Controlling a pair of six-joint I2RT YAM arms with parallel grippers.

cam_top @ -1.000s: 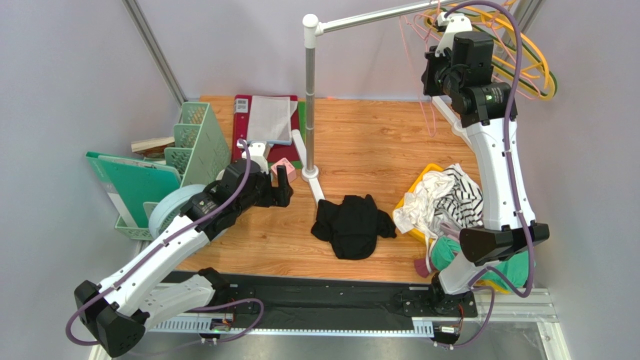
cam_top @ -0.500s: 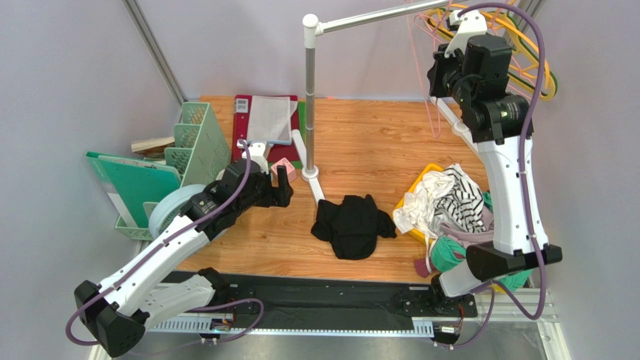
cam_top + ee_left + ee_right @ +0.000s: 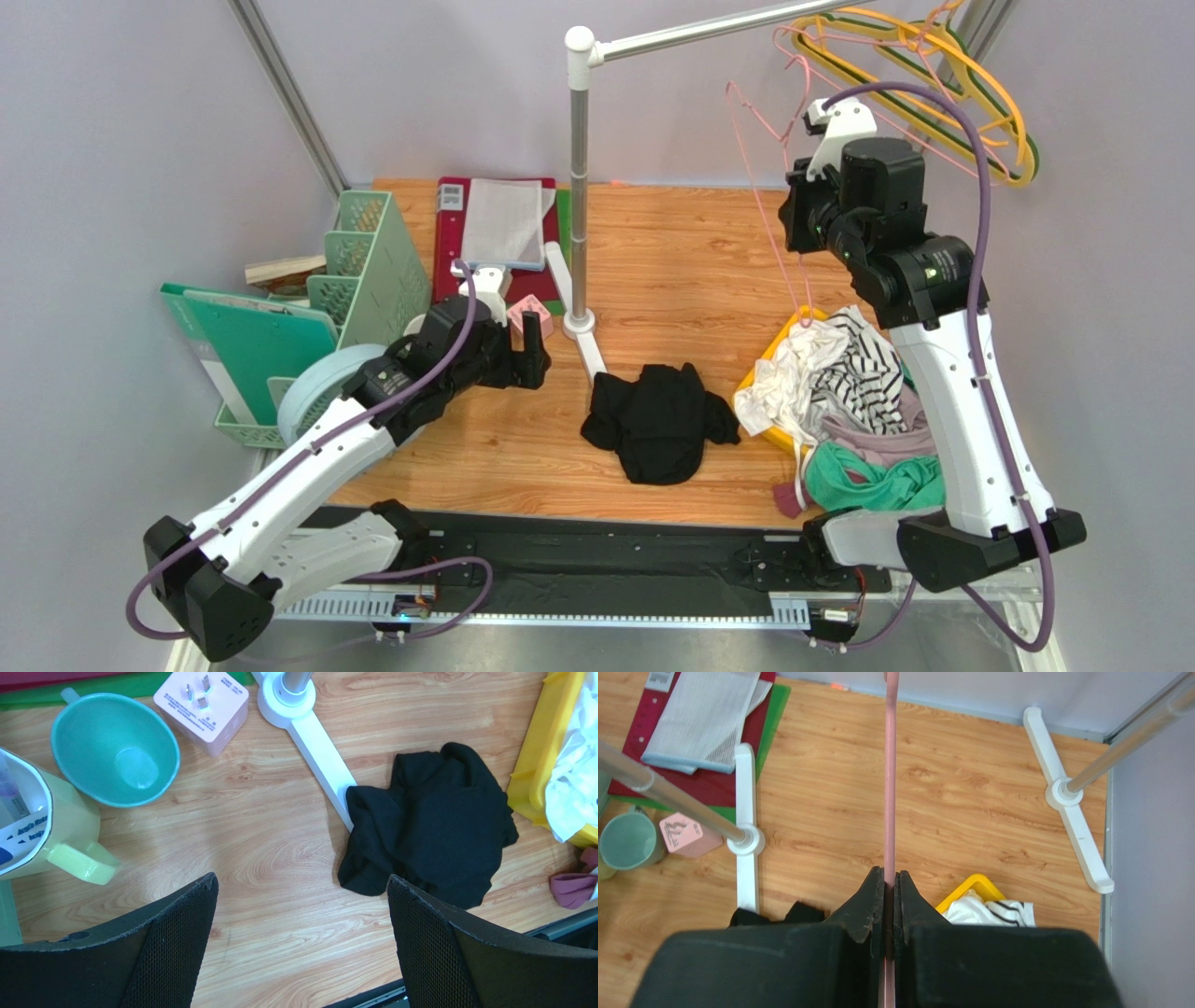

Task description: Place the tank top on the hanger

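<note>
The black tank top point(image 3: 659, 420) lies crumpled on the wooden table by the rack's foot. It also shows in the left wrist view point(image 3: 435, 833). The thin pink wire hanger point(image 3: 772, 210) hangs in the air below the rail. My right gripper point(image 3: 800, 189) is shut on it, and the wrist view shows the pink wire point(image 3: 890, 777) clamped between the fingers of that gripper point(image 3: 891, 882). My left gripper point(image 3: 530, 343) is open and empty, well above the table to the left of the tank top. In its wrist view the left gripper point(image 3: 302, 882) has its jaws wide apart.
A white rack pole point(image 3: 578, 182) with a top rail carries yellow and green hangers point(image 3: 926, 70). A yellow tray point(image 3: 800, 319) holds a striped garment point(image 3: 842, 371), with a green garment point(image 3: 870, 476) nearby. A green file rack point(image 3: 379, 259), teal cup point(image 3: 116, 749) and pink adapter point(image 3: 203, 700) stand at left.
My right arm has come down and toward the table from the rail, carrying the pink hanger with it. The left arm has barely moved. The tank top lies unchanged.
</note>
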